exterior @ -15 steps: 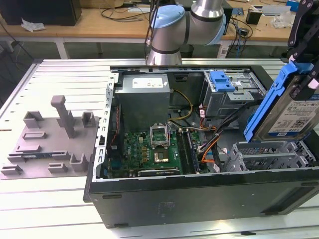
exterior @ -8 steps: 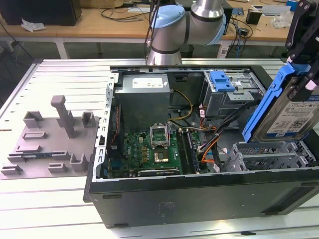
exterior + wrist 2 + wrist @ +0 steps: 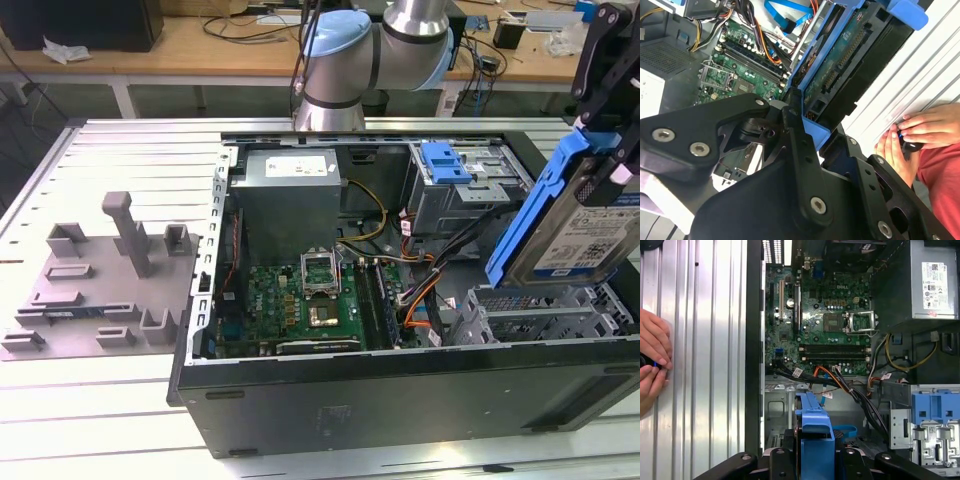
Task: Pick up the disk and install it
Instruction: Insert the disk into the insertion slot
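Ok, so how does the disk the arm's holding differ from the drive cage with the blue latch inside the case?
The disk hangs tilted above the case, clamped in the end effector; the drive cage sits level inside it. The disk shows a white-and-blue label; the drive cage is bare grey metal. Both carry blue plastic parts.

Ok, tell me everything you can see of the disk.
The disk is a flat silver metal rectangle with a white-and-blue label on its face and a blue plastic frame along its edges. The second wrist view shows its underside, a green circuit board. The gripper clamps it by the frame, steeply tilted, nearly on edge. It hangs over the open computer case at the exterior view's right, above the grey drive cage, apparently not touching it.
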Motion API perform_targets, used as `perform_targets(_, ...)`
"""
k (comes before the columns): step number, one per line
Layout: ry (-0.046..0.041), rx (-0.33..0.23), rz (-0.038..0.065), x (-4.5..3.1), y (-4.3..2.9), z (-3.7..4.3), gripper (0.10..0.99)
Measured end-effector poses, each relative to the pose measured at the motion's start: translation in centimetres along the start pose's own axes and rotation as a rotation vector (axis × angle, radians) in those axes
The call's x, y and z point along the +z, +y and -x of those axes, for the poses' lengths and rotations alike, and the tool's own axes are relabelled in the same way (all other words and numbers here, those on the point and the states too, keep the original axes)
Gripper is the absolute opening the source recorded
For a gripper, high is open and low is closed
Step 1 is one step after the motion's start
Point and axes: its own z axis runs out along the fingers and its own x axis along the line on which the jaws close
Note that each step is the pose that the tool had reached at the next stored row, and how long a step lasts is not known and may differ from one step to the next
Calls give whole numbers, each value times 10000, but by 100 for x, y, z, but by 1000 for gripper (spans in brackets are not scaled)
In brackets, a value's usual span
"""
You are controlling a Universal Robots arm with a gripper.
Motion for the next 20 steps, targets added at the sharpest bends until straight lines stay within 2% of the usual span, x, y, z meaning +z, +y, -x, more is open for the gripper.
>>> perform_targets(20,1,0,0,85,-5,-2,369)
